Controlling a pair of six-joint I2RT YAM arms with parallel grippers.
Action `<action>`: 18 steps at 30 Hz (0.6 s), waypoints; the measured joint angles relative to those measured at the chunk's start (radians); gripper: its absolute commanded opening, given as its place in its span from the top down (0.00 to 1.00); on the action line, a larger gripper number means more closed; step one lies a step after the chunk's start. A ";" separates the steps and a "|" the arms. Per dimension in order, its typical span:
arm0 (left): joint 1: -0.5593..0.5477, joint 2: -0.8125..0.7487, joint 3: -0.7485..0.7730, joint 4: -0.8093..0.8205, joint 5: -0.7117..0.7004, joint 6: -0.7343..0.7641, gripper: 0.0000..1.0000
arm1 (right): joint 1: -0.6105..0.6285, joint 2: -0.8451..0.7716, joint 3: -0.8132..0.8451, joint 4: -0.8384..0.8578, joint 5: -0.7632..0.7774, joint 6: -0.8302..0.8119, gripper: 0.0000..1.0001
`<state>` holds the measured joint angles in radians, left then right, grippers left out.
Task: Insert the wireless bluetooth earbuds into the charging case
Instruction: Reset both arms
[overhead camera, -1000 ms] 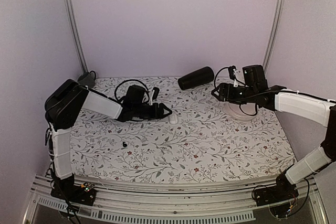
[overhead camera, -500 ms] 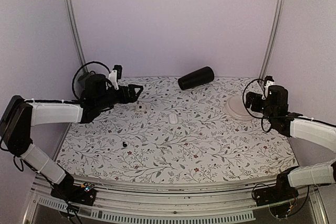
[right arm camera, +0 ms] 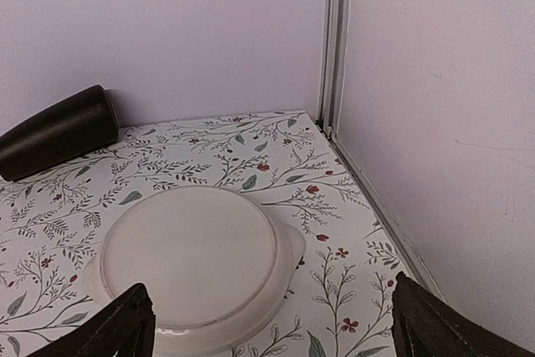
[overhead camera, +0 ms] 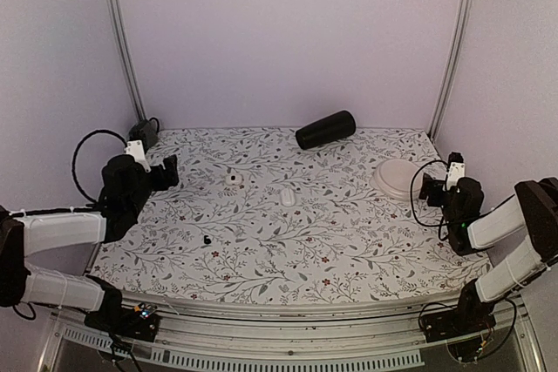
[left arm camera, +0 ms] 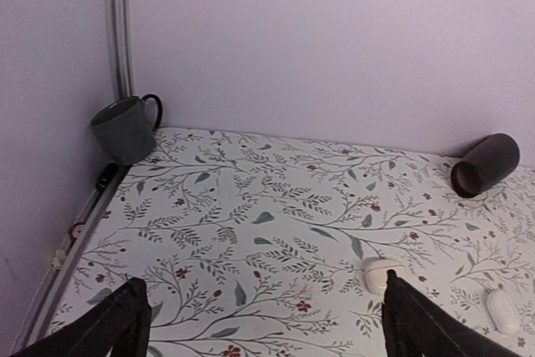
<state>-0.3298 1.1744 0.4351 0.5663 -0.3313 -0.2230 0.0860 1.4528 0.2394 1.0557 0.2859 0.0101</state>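
The charging case (overhead camera: 288, 198) is a small white pebble lying near the middle of the table; in the left wrist view the case (left arm camera: 501, 311) sits at the lower right, lid down as far as I can tell. The wireless bluetooth earbuds are out of view. My left gripper (overhead camera: 166, 172) is drawn back to the table's left side, well away from the case. It stands open (left arm camera: 267, 328) with nothing between its fingers. My right gripper (overhead camera: 429, 189) is at the far right, open (right arm camera: 276, 332) and empty, facing the pale dish.
A white round lump with a dark spot (overhead camera: 234, 179) lies left of the case, by my left gripper's right finger (left arm camera: 380, 272). A pale dish (overhead camera: 401, 179) (right arm camera: 188, 257) sits at right. A black cylinder (overhead camera: 325, 129) lies at the back. A dark mug (left arm camera: 125, 127) stands back left. A tiny black bit (overhead camera: 207, 239) lies front left.
Both arms have pulled back from the middle of the table to their own sides. Both grippers have opened wide. The white lump, hidden under the left gripper before, is now uncovered.
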 measured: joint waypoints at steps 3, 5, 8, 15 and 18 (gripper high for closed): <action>0.008 -0.044 -0.043 0.024 -0.111 0.066 0.04 | -0.024 0.036 -0.010 0.111 -0.038 -0.016 0.01; 0.019 -0.060 -0.081 0.064 -0.174 0.109 0.04 | -0.036 0.062 -0.014 0.165 -0.042 -0.019 0.01; 0.061 -0.046 -0.166 0.187 -0.238 0.145 0.04 | -0.042 0.070 -0.021 0.203 -0.051 -0.019 0.01; 0.146 0.223 -0.335 0.640 -0.263 0.216 0.04 | -0.042 0.072 -0.023 0.245 -0.061 -0.023 0.01; 0.164 0.336 -0.328 0.814 -0.191 0.262 0.04 | -0.042 0.072 -0.023 0.252 -0.061 -0.023 0.01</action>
<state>-0.1658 1.5101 0.1074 1.3808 -0.5220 0.0387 0.0444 1.5253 0.2169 1.3079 0.2253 -0.0124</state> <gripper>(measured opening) 0.960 0.989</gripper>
